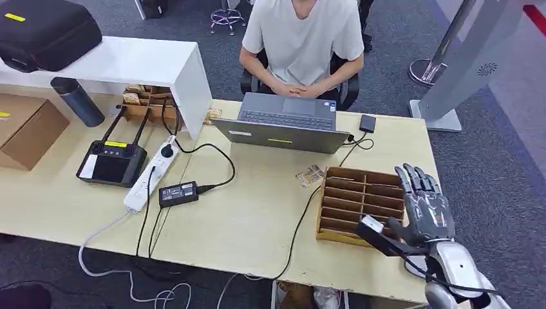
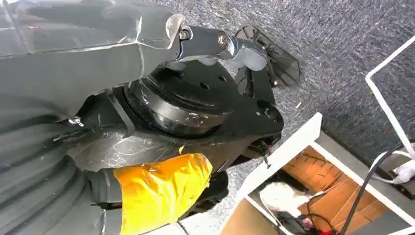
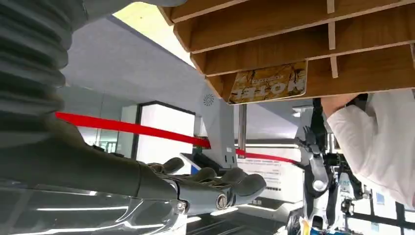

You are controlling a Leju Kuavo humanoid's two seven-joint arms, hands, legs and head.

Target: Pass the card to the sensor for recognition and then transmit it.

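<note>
Bench [image 1: 244, 219]: long, pale wood, with a person seated at the far side behind a laptop [image 1: 283, 125].

Rack [image 1: 357, 203]: wooden, slotted, at the bench's right end, its slots running along the bench. Seen from the right wrist, one card [image 3: 269, 83] sits in a slot with its printed face outward and its long axis along the slot. A few loose cards [image 1: 310, 175] lie on the bench just beside the rack's far-left corner.

Right hand [image 1: 425, 206]: raised at the rack's right edge, fingers [image 1: 412, 177] straight and spread, grasping nothing. The rack lies directly to its left, touching or nearly so; I cannot tell which.

Left hand [image 2: 230, 46]: seen from its wrist camera hanging low over grey carpet, well away from the bench top; whether its fingers are clenched or released I cannot tell.

Judgement: the right hand is far nearer. The pick turns on bringing the fingers over the slot, across the card's long edge. The sensor is not identified.
</note>
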